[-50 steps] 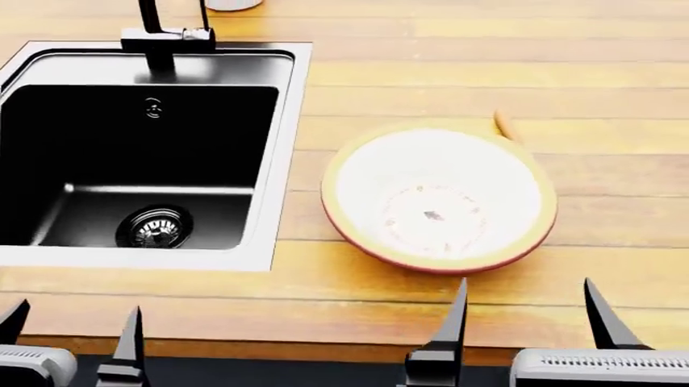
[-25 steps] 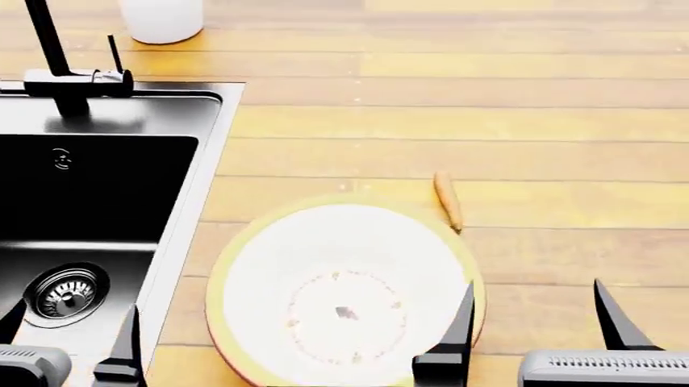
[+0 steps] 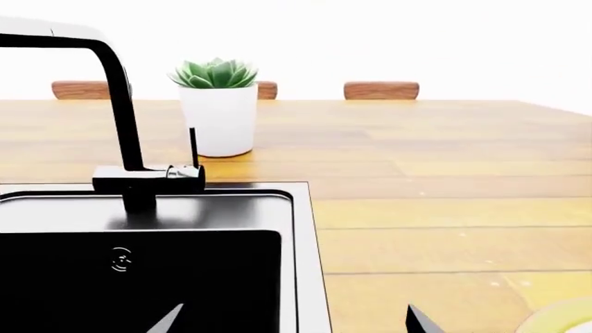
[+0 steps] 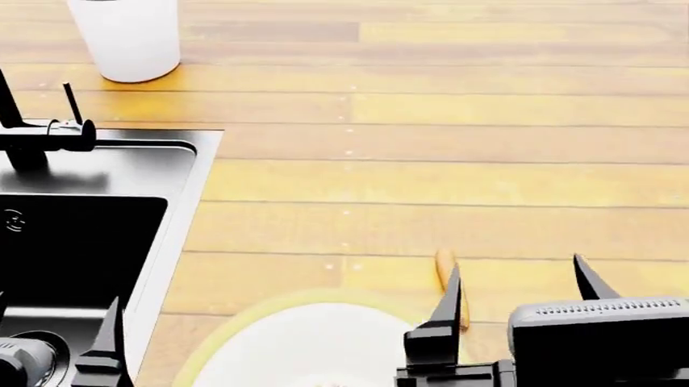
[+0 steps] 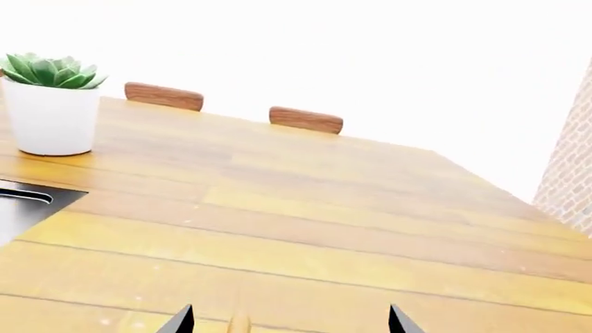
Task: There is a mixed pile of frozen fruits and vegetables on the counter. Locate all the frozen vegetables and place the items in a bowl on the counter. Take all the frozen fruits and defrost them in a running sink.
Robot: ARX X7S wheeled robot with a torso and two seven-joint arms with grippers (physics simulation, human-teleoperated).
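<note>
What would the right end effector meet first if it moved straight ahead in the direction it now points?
Probably the small orange carrot-like item lying on the counter just beyond the bowl. It sits between the open fingertips of the right end effector, close ahead. Past it, only bare planks show, though depth is unclear.
</note>
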